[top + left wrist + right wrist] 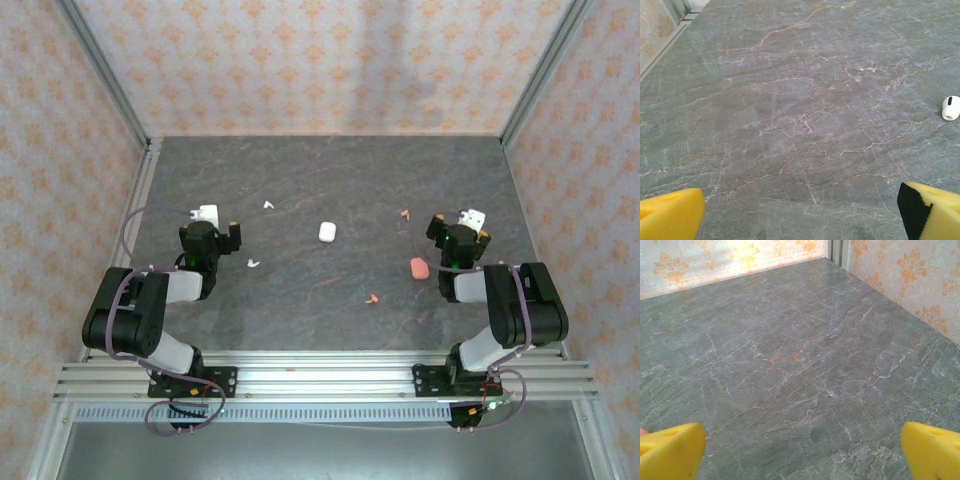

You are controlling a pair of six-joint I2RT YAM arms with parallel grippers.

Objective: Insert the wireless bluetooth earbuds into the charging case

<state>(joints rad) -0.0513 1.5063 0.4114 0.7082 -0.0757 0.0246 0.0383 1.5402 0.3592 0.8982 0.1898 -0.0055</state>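
While I'm hovering both arms over the table (330, 170), my left gripper (800, 217) is hanging wide open, yellow pads (670, 217) spread apart with nothing but grey marbled surface between them. Same deal with my right gripper (801, 452): it's gaping and gripping nothing.

Going outward from the left one, a white earbud (950, 107) is lying ahead and off to the right, and a second white earbud (253, 263) is lying just beside my left wrist. The white case (327, 232) is sitting mid-table between my arms.

Over on the right, the coral case (419, 268) is resting near my right wrist. A coral earbud (404, 213) is lying further out, and a second coral earbud (372, 298) is lying nearer the bases. All four are lying loose on the table, apart from both cases.
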